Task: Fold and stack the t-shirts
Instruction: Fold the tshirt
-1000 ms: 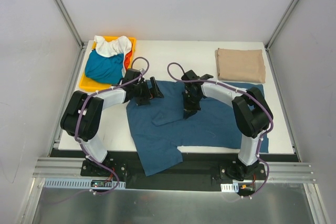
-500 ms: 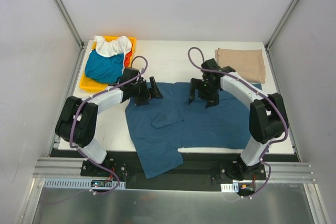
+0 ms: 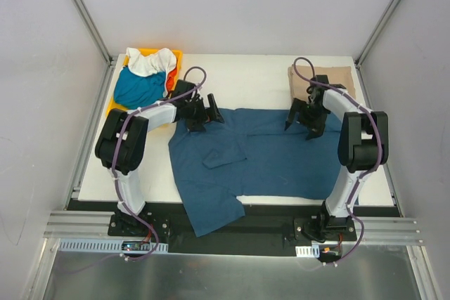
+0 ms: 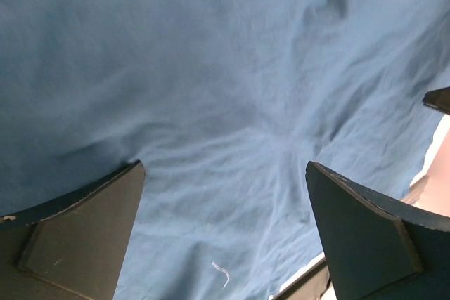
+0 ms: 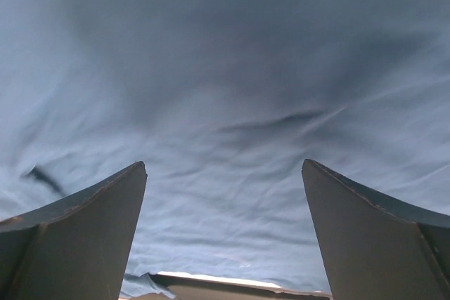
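We see the navy shirt [image 3: 267, 163] spread flat across the middle of the tabletop [image 3: 242, 79], with one lower corner hanging over the near edge between the arm bases. A small flap of its cloth lies folded over near the left half. Our left pincer [image 3: 207, 120] sits over the shirt's far left corner, its fingers [image 4: 84, 237] spread wide apart with nothing between them; in the left wrist view only wrinkled navy cloth shows in the gap, and a short white thread [image 4: 221, 274] lies on it. Our right pincer [image 3: 299, 127] hangs over the shirt's far right part, just beside the folded beige shirt [image 3: 339, 83] in the far right corner. Its fingers [image 5: 77, 237] are also wide apart and hold nothing, with creased navy cloth filling most of the right wrist view. At the far left a yellow tray [image 3: 114, 112] holds a loose heap: a teal shirt [image 3: 137, 90], a white shirt [image 3: 149, 61] on top and a strip of orange-red shirt [image 3: 171, 78] at its right side.
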Robot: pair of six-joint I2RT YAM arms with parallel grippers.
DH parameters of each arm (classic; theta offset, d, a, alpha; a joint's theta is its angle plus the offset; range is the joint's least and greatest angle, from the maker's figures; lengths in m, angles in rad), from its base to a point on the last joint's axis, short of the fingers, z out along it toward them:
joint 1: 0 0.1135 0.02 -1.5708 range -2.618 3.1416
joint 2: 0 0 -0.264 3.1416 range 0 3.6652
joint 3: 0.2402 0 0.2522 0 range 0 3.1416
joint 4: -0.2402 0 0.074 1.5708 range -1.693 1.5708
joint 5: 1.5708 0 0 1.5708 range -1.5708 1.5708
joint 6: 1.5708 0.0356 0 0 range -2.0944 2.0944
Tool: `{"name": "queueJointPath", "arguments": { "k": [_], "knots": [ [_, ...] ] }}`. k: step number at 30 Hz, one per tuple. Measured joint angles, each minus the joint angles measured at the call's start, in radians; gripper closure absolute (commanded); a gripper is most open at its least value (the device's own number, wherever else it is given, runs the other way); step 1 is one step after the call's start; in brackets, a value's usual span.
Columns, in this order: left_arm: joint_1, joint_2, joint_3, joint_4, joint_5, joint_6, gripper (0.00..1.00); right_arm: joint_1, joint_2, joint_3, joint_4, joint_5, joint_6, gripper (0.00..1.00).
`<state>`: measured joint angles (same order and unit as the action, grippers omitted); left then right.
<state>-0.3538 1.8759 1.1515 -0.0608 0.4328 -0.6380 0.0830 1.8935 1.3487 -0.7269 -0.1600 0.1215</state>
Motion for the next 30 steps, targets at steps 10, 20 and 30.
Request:
{"name": "queueJointPath", "arguments": {
  "k": [10,20,30],
  "knots": [
    [0.003,0.138,0.212,-0.08,-0.042,0.023,0.01,-0.093,0.13,0.122,-0.018,-0.002,-0.003,0.04],
    [0.009,0.172,0.283,-0.134,-0.047,0.077,0.01,-0.121,0.144,0.155,-0.018,-0.008,-0.003,0.04],
    [-0.046,-0.205,0.073,-0.18,-0.078,0.103,0.01,-0.122,-0.228,-0.09,0.014,0.097,-0.001,0.04]
  ]
}}
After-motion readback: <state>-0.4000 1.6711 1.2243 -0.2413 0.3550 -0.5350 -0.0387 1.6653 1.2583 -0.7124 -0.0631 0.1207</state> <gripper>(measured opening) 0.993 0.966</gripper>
